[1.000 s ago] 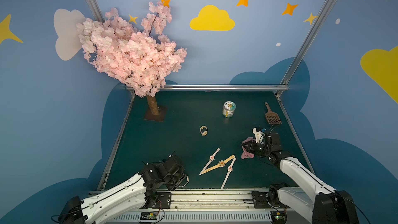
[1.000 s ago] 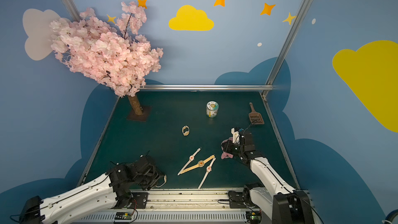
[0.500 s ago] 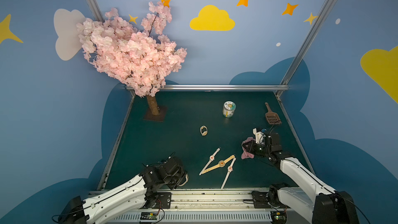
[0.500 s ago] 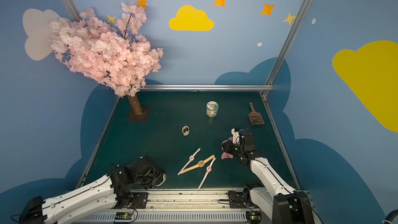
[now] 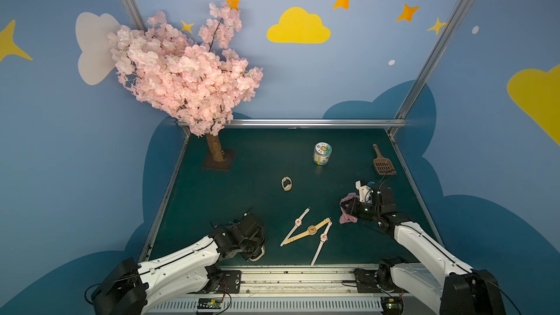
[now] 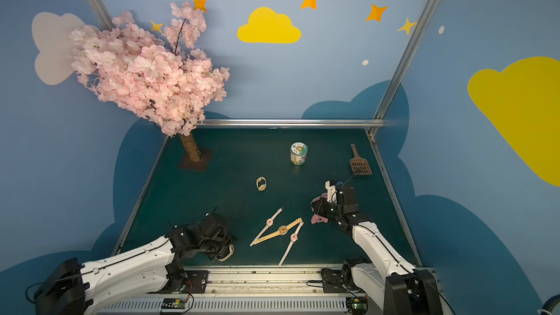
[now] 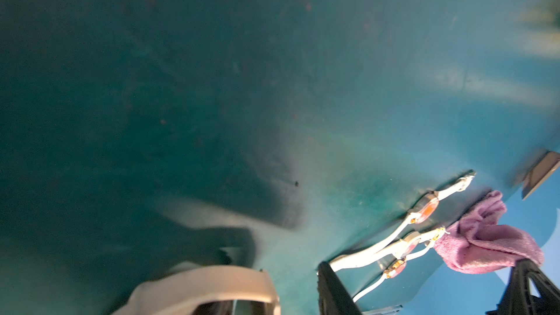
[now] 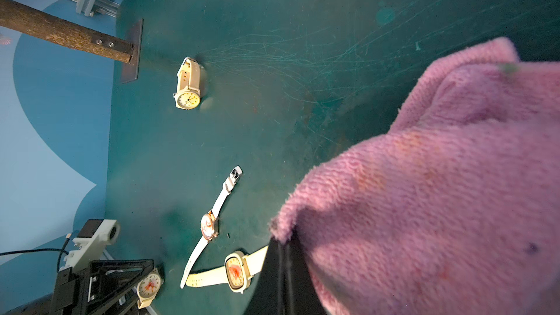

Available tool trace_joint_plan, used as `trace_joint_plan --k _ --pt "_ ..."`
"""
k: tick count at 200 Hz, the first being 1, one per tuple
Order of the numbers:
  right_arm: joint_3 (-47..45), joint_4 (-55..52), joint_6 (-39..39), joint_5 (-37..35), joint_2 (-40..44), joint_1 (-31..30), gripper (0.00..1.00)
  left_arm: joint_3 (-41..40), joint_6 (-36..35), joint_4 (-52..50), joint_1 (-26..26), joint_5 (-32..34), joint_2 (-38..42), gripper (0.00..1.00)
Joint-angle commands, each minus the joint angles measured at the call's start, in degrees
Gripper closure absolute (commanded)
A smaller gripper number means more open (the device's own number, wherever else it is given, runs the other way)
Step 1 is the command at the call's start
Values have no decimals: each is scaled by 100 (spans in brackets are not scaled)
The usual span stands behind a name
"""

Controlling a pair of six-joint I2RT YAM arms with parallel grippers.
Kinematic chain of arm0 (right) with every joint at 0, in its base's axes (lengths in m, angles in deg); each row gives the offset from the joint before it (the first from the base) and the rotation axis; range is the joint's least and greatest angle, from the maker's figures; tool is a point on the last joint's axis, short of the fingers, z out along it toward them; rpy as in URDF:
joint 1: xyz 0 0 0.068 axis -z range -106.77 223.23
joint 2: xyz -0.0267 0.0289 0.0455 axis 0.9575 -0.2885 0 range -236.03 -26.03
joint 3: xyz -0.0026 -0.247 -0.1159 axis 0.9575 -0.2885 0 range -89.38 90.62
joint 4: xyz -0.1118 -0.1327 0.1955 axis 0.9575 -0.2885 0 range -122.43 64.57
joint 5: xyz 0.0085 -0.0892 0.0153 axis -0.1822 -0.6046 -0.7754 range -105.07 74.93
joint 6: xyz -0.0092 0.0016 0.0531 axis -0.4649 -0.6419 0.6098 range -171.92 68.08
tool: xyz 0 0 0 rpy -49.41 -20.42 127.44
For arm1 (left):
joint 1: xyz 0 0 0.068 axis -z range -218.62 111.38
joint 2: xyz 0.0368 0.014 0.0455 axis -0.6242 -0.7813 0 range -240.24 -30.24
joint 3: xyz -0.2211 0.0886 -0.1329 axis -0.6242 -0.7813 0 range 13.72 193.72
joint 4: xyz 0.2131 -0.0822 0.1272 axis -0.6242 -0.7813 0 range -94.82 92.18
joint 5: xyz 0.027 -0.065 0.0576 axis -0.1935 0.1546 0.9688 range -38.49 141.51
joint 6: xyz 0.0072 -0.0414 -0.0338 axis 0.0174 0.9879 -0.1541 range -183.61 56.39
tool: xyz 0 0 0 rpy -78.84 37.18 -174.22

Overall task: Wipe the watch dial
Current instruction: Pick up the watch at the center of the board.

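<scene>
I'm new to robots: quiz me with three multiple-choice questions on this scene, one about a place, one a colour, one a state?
1. The jar stands: A at the near edge; B toward the back, between tree and scoop; C on a watch.
2. The cloth is: A pink; B green; C white.
3. The right gripper is: A wide open; B out of view; C shut on the cloth.
B: both top views show it there. A: the right wrist view shows pink. C: its jaws pinch the cloth.

My top views sharp, bright. Left wrist view smeared, glare on dark green tabletop [image 7: 333, 159]. Right wrist view crisp; pink terry cloth [image 8: 454, 177] softer.
</scene>
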Motion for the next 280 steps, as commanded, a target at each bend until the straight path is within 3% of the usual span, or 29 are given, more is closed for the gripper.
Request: trace_joint_plan --k 1,44,101,137,167,180,196,255,280 --pt "-29 -141 18 -60 98 -36 100 23 -378 -85 -150 -213 -76 65" --pt "-65 -97 34 -53 54 -58 100 310 -1077 -125 -262 -479 -461 69" --pt "-103 -146 37 -69 136 -79 100 1397 -2596 -437 -312 -822 -1645 76" --pt "-163 -231 27 -96 271 -84 100 1958 -3389 -712 -325 -1116 -2446 85" --pt "-228 -262 51 -108 369 -85 100 2405 -3897 -1148 -273 -1094 -2832 84" --pt "-246 -262 61 -124 411 -85 100 2472 -3900 -1311 -245 -936 -2830 72" --pt "-259 -263 66 -134 441 -80 100 2400 -3698 -1308 -219 -776 -2689 66" --pt "-294 -108 35 -62 332 -84 100 1706 -2766 -587 -113 -667 -2358 54" --pt "-425 257 9 -47 169 -85 100 1504 -2389 -403 -104 -478 -2359 53"
